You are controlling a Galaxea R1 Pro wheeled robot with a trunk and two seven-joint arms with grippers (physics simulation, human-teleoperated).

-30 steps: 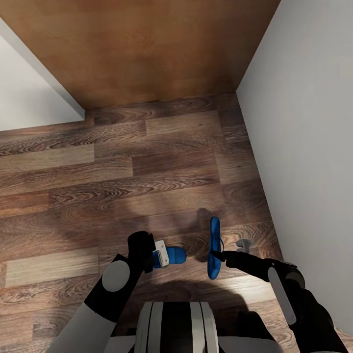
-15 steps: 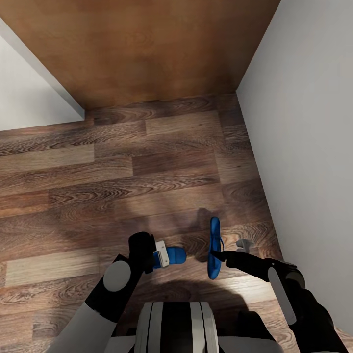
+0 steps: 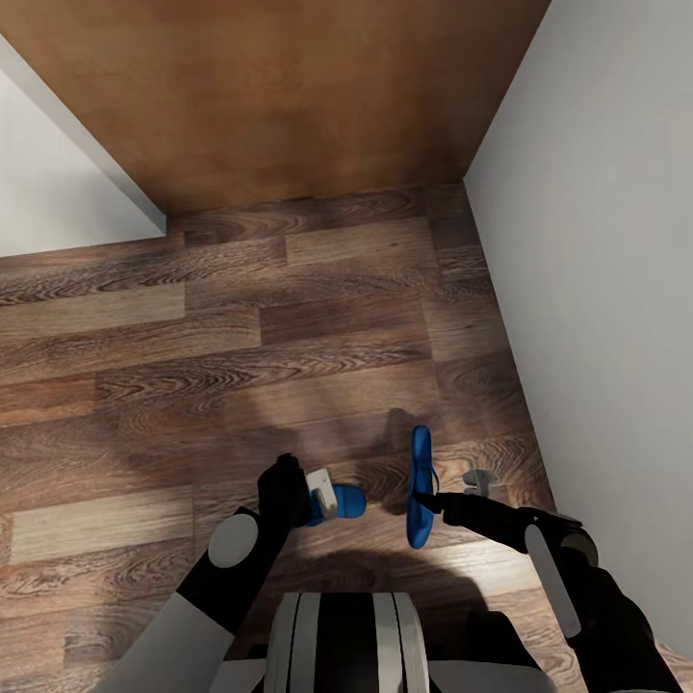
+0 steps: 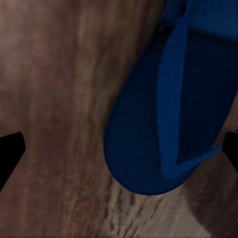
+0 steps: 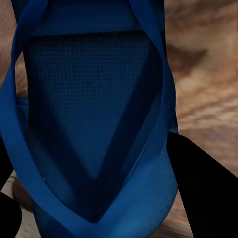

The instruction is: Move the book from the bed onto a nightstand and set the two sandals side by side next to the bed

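Two bright blue sandals show low in the head view. One sandal (image 3: pixel 348 500) lies flat on the wood floor just in front of my left gripper (image 3: pixel 325 498). In the left wrist view that sandal (image 4: pixel 168 114) lies on the planks with the dark fingertips (image 4: pixel 11 151) spread wide on either side, so the gripper is open. The other sandal (image 3: pixel 421 481) stands on its edge, and my right gripper (image 3: pixel 426 500) is shut on it. Its sole and straps (image 5: pixel 94 109) show close up in the right wrist view. The book, the bed and the nightstand are out of view.
Brown wood-plank floor (image 3: pixel 241 346) stretches ahead. A pale wall (image 3: pixel 606 269) runs close along the right. A flat brown wooden panel (image 3: pixel 289 96) closes the far end, and a white wall corner (image 3: pixel 58 183) juts in at the left.
My left gripper has shifted slightly, and its sandal still lies free at its tips. The right arm and its sandal have not moved.
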